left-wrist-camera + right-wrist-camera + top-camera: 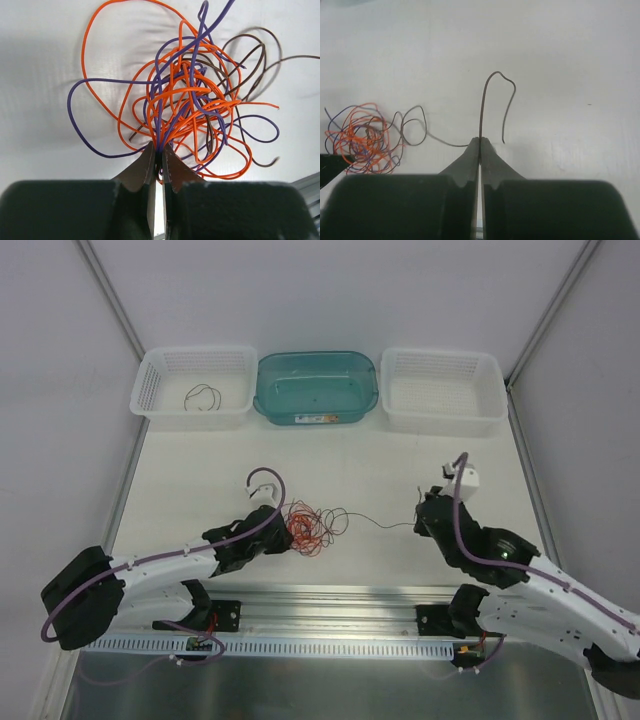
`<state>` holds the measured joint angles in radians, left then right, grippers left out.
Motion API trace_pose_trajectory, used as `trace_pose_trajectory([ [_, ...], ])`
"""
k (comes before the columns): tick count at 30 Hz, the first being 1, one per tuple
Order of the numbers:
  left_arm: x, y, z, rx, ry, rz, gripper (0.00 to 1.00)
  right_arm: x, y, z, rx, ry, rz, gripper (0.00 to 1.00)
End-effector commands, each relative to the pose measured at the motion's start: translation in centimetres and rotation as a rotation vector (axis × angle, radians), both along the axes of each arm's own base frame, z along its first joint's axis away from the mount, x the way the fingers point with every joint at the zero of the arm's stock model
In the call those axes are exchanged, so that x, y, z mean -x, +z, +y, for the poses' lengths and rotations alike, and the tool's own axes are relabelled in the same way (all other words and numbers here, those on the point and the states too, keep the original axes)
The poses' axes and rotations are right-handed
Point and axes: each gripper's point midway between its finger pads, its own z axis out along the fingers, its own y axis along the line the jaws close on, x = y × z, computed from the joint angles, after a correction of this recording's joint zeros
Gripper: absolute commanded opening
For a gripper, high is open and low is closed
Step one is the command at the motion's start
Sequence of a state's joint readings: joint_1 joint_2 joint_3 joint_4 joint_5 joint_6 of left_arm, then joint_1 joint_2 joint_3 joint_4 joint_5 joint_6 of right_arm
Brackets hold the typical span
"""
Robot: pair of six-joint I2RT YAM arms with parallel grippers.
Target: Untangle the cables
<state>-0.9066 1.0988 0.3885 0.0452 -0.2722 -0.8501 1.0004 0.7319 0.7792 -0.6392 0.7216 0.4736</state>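
**Both pincers clamped, one brown strand drawn out of the knot**

- The cables [305, 528]: small knot of orange, purple and brown loops, lying close to the near edge of the desk [400, 460], left of its middle.
- Left pincer [158, 150]: pressed together on a pinch of orange and purple strands at the knot's left side. The loops fan out from its tips.
- Right pincer [480, 142]: pressed together on a single brown strand [375, 523], right of the desk's middle, well apart from the knot.
- That strand leaves the knot in two loose loops and runs up through the air to the right pincer. Its free end rises past the tips and hooks over.
- Far edge, side by side: left white basket [150, 390], teal bin [262, 390], right white basket [495, 390].
- A dark wire loop [203, 397] lies in the left white basket.
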Motion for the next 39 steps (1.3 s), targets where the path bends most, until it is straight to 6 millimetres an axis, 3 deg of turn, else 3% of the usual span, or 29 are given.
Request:
trace_pose_trajectory([
  [1,-0.5,-0.6,2.6,-0.051,0.055,-0.014,0.0,1.0,0.8,-6.1,0.055,-0.157,-0.047,0.01],
  [5,-0.5,-0.9,3.7,-0.059,0.075,-0.007,0.0,2.2,2.6,-9.0,0.026,-0.2,-0.093,0.01],
  [13,-0.4,-1.8,5.5,-0.097,0.11,0.034,0.0,3.4,6.0,-11.7,-0.033,-0.213,-0.179,0.01],
  [17,-0.5,-2.3,7.0,-0.114,0.157,0.049,0.0,4.2,9.9,-14.3,-0.044,-0.254,-0.251,0.01],
  [21,-1.0,-2.2,8.8,-0.127,0.22,0.037,0.0,4.9,13.2,-15.6,-0.045,-0.245,-0.289,0.01],
  [30,-1.3,-1.1,9.6,-0.121,0.237,0.013,0.0,5.2,18.2,-14.5,-0.048,-0.121,-0.321,0.01],
  [34,-1.2,-1.3,9.4,-0.119,0.232,0.027,0.0,5.9,21.6,-14.3,-0.156,-0.06,-0.413,0.01],
  [36,-1.2,-1.0,9.1,-0.111,0.217,0.028,0.04,5.9,21.9,-13.6,-0.165,-0.032,-0.414,0.01],
  [39,-1.4,0.0,8.0,-0.083,0.163,0.02,0.17,5.1,20.7,-11.3,-0.126,0.016,-0.353,0.01],
])
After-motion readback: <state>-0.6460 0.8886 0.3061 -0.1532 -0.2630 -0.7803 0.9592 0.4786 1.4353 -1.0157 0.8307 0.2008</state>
